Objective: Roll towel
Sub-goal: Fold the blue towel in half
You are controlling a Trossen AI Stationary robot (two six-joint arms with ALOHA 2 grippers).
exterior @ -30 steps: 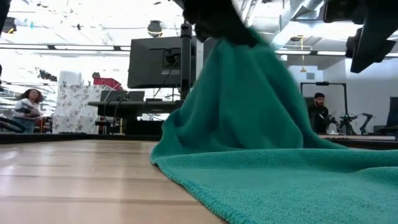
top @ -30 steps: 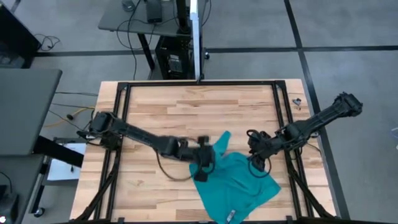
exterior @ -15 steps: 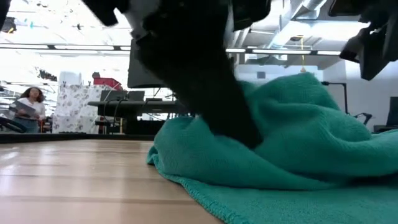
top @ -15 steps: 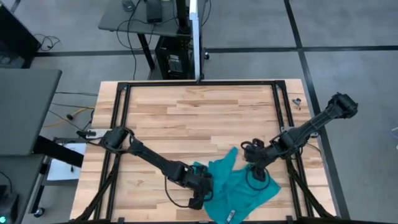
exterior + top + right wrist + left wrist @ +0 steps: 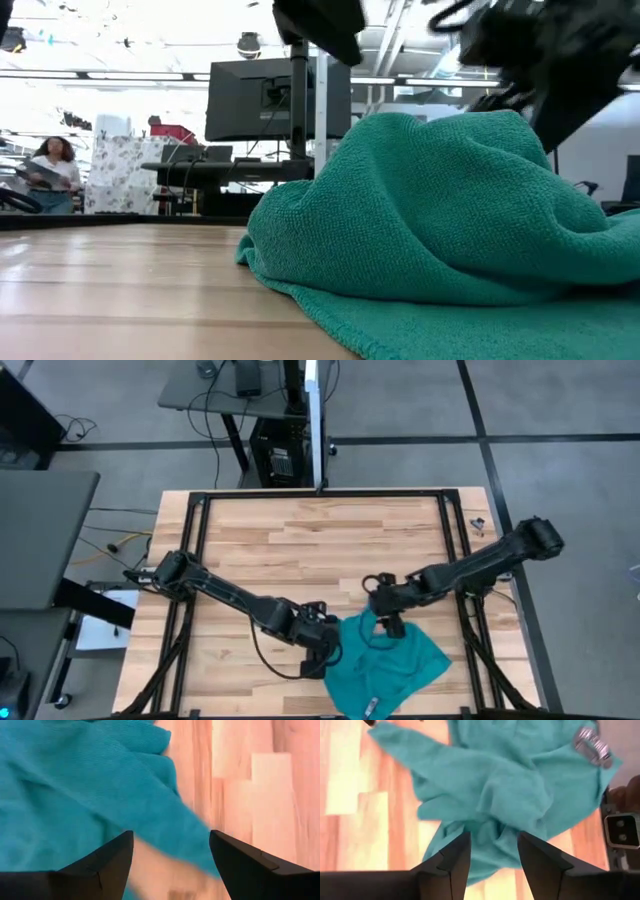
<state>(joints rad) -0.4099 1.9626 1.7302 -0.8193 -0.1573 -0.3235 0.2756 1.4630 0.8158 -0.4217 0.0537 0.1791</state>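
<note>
Seen from above, the towel (image 5: 385,660) lies crumpled in the lower right part of the frame, on the wooden table (image 5: 300,540), with a small pale tag (image 5: 371,707) at its bottom edge near the table's front. From the left, the left arm stretches across the boards and its left gripper (image 5: 325,653) sits at the towel's left edge, low in the frame; whether it touches the cloth cannot be told from this height. From the right, the right arm reaches in and the right gripper (image 5: 385,610) hangs over the towel's upper edge, just right of centre. At table level, the low view shows the towel (image 5: 450,240) heaped in a soft mound that fills the right half of the frame, its hem running down to the bottom edge, with bare wood on the left; dark, blurred arm parts hang above the mound at the top centre and upper right. A monitor (image 5: 255,100) stands behind the table, and a person (image 5: 45,170) shows at the far left in the room. Through the left wrist view, the left gripper (image 5: 494,852) has its two dark fingers parted with a clear gap, and folds of the towel (image 5: 495,785) lie between and beyond them, not pinched. Through the right wrist view, the right gripper (image 5: 170,852) stands wide, holding nothing; the towel (image 5: 75,790) fills the left of the frame and bare wood the right.
</note>
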